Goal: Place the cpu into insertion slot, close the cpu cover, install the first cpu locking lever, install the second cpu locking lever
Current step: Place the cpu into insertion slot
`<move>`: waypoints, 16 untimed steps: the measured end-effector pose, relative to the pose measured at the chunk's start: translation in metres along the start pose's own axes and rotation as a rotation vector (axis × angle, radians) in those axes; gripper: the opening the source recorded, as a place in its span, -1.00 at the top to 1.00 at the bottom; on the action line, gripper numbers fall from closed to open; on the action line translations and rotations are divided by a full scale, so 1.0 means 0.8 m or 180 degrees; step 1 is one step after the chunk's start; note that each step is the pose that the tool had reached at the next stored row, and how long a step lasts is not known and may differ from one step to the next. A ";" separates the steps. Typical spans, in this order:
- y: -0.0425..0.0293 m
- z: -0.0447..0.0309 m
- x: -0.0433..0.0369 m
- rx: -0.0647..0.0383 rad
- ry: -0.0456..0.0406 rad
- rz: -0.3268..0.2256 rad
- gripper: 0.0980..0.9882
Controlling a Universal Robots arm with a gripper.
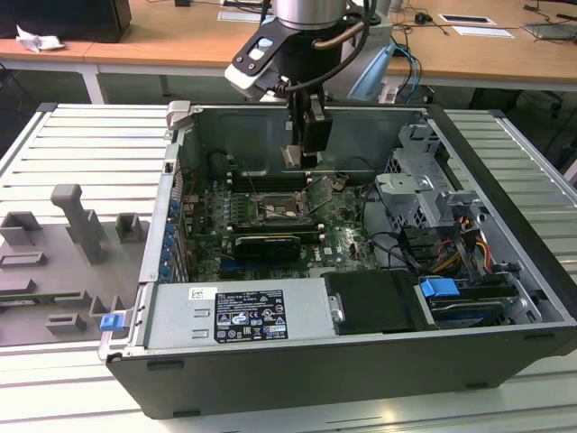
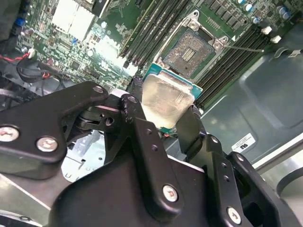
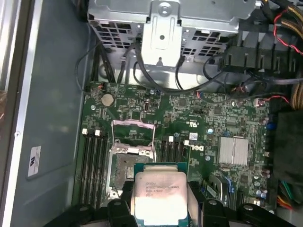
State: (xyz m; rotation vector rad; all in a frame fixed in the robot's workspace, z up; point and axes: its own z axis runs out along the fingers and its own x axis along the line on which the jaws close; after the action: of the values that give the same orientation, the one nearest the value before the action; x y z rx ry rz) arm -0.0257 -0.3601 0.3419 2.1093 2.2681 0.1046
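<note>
Nearest the lens in both wrist views, the matte black gripper point(image 2: 163, 118) point(image 3: 161, 201), its bolted link plates studded with bright screw heads, has its two fingers point(image 2: 190, 130) pinched narrow on opposite edges of the cpu point(image 2: 165, 99) point(image 3: 160, 196), a flat square chip with a dull silvery-beige lid on a green rim. The chip hangs in the air, tilted, above the board and not seated. Just beyond it lies the insertion slot point(image 2: 191, 49) point(image 3: 124, 170), a square socket with a dark grainy centre and a silvery metal rim, bare of any chip. Past the slot the cpu cover point(image 3: 135, 151), a thin silvery frame with a square window, stands swung up on its hinge. Long narrow black memory slots point(image 3: 92, 161) flank the socket on the glossy green motherboard point(image 3: 189, 113), and a finned aluminium heat sink point(image 3: 233, 150) sits further along. In the exterior view the gripper point(image 1: 306, 149) hangs at upper centre inside the open grey steel computer case point(image 1: 270, 379).
</note>
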 end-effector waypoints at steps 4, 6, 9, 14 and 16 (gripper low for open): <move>-0.0005 0.0049 0.000 0.0003 -0.0011 0.0151 0.03; -0.0008 0.0106 0.002 0.0009 -0.0013 0.0177 0.03; -0.0015 0.0210 0.004 0.0022 -0.0013 0.0185 0.03; -0.0029 0.0378 0.004 0.0069 -0.0011 0.0186 0.03; -0.0037 0.0407 0.006 0.0070 -0.0012 0.0186 0.03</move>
State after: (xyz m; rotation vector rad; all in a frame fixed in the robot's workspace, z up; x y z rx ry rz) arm -0.0265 -0.3550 0.3092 2.1852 2.2164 0.0779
